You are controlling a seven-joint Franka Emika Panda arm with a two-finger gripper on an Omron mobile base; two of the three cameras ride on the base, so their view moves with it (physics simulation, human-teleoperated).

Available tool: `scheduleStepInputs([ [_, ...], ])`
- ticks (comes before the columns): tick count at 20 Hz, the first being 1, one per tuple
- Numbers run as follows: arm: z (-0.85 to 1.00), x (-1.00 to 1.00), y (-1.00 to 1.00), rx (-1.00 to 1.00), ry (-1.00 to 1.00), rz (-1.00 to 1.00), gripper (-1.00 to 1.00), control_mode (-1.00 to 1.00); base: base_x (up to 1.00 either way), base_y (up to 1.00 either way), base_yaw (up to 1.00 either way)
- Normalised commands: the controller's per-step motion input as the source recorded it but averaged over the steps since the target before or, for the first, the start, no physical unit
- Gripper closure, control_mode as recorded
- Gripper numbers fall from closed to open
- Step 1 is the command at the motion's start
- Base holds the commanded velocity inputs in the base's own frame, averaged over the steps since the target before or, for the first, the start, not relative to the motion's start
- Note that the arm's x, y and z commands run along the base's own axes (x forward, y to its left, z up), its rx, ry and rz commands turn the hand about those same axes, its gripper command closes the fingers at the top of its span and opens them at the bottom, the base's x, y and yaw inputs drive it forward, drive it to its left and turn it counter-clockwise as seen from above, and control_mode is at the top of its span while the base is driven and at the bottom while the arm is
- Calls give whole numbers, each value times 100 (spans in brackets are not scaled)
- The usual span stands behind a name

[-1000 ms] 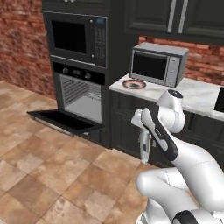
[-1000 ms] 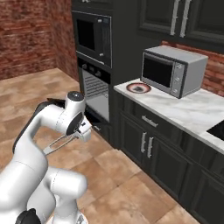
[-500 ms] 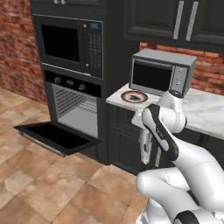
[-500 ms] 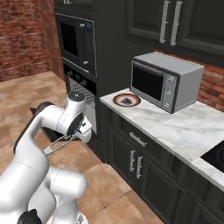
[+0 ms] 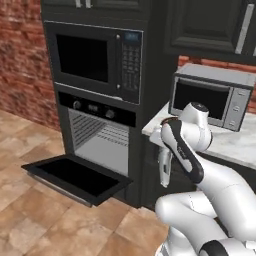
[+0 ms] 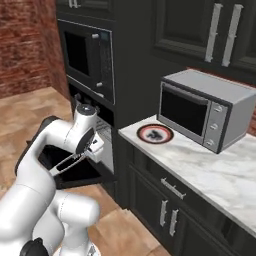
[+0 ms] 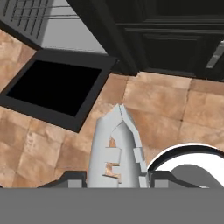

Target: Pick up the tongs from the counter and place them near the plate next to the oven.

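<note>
arm: folded close to the base, hand pointed down over the tile floor | fingers (image 7: 114, 177): closed on the tongs (image 7: 116, 148) | plate (image 6: 155, 134): rested on tabletop (image 6: 210, 172) beside oven (image 5: 97, 137)

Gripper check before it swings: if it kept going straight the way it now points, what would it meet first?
Probably the tiled floor, right of the open oven door. The gripper, shut on the tongs, points down; depth is unclear.
</note>
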Motion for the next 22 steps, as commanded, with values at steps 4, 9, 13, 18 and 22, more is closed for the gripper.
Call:
scheduleStepInputs([
  [4,0,0,0,0,0,0,100,100,72,36,-35],
  [9,0,0,0,0,0,0,100,100,62,12,-39],
  [13,0,0,0,0,0,0,100,100,46,4,-53],
  [18,0,0,0,0,0,0,100,100,54,10,-45],
  [22,0,0,0,0,0,0,100,100,85,13,3],
])
